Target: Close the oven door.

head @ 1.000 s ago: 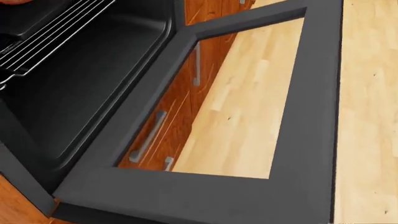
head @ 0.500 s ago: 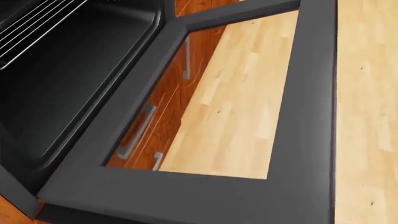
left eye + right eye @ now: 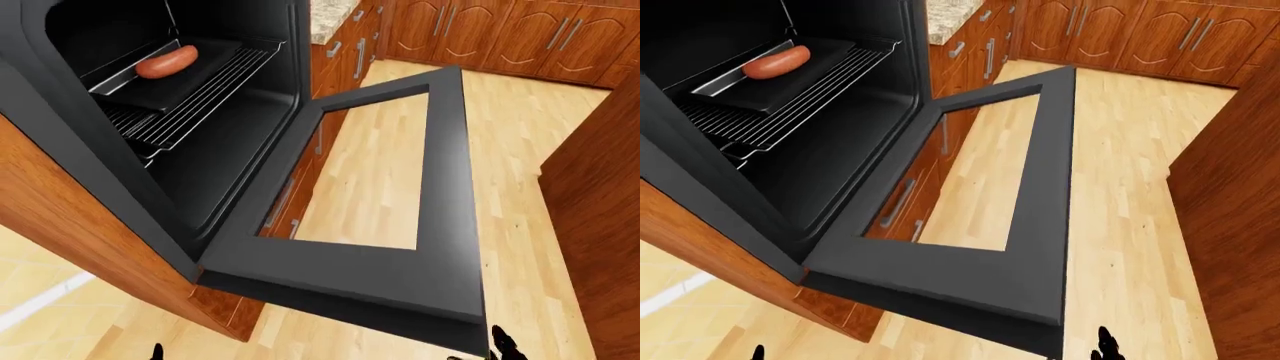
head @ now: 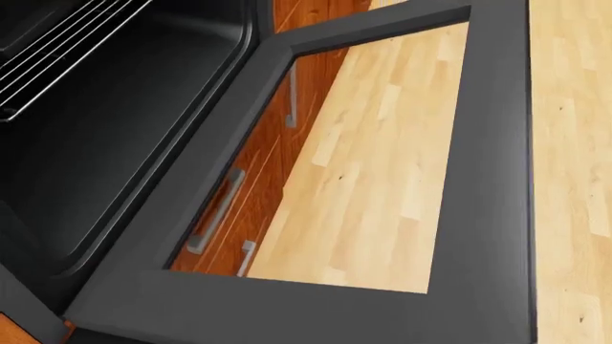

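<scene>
**Oven door partly down, my hands barely in view**

Between the earlier head pictures and this one the whole view shifted a little: the door frame slid slightly right and down and a bit more of the rack showed at upper left, so my head had moved, not the door.

The oven door (image 3: 440,225) hung partly open, sloping up toward its outer edge, hinged along the oven's lower edge and reaching out over the wooden floor (image 3: 540,247). Through its glass pane I saw floorboards and the handles of the cabinet drawers (image 4: 215,211) beneath.

Of my right hand (image 3: 503,343) only a few dark fingertips showed at the bottom edge of the left-eye view, just below the door's near corner and slightly right of it. I could not tell whether they touched the door, nor whether the hand was wide or narrow. My left hand (image 3: 157,350) was a small dark tip at the bottom edge, well left of the door and below the oven's wooden side panel (image 3: 70,217); its spread I could not tell either.

Up and left of both hands, inside the oven cavity (image 3: 830,150), a sausage (image 3: 167,61) lay on a dark tray (image 3: 790,79) resting on the wire rack (image 3: 185,112).
</scene>
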